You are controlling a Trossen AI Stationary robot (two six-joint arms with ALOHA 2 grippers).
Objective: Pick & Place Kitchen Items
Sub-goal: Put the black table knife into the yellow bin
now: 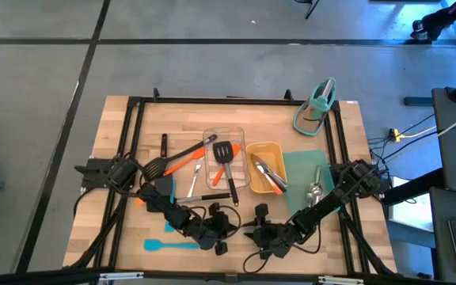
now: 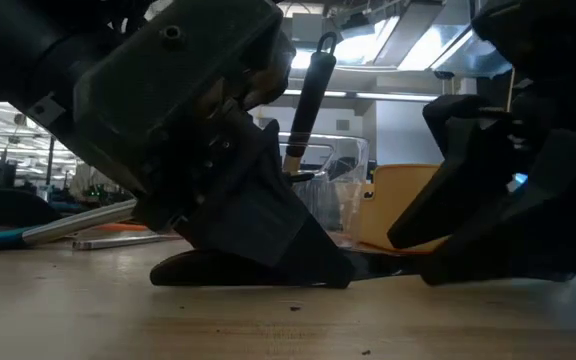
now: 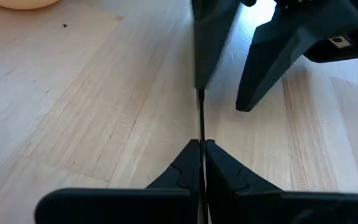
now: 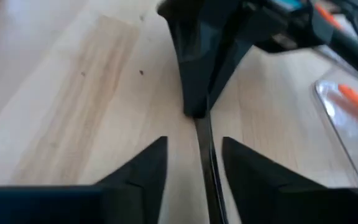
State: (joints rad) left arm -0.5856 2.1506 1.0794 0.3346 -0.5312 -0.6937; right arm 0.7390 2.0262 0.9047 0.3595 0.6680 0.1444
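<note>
Near the middle of the table's near edge my two grippers face each other over a thin black utensil (image 3: 200, 118), seen edge-on; its flat dark part (image 2: 218, 272) lies on the wood. My left gripper (image 3: 201, 144) (image 1: 226, 231) is shut on it. My right gripper (image 4: 194, 142) (image 1: 252, 236) is open, its fingers on either side of the same dark strip (image 4: 205, 149) with wood showing in the gaps. More kitchen items lie farther back: a black turner (image 1: 225, 152) in the clear tray and a blue spatula (image 1: 169, 245) at the near left. My left gripper pinches the thin black utensil by its narrow edge (image 3: 200, 134) between its two fingers. The fingers slant down toward the table and lie along the strip. The utensil's lower part rests on the table; which part of it is held I cannot tell.
A clear tray (image 1: 212, 134) and a yellow tray (image 1: 252, 149) stand mid-table, each with utensils in it. A teal mat (image 1: 301, 168) with a steel spoon (image 1: 313, 192) lies to their right. A teal stand (image 1: 317, 107) is at the far right corner. A black turner and an orange spatula (image 1: 182, 162) lie to the left.
</note>
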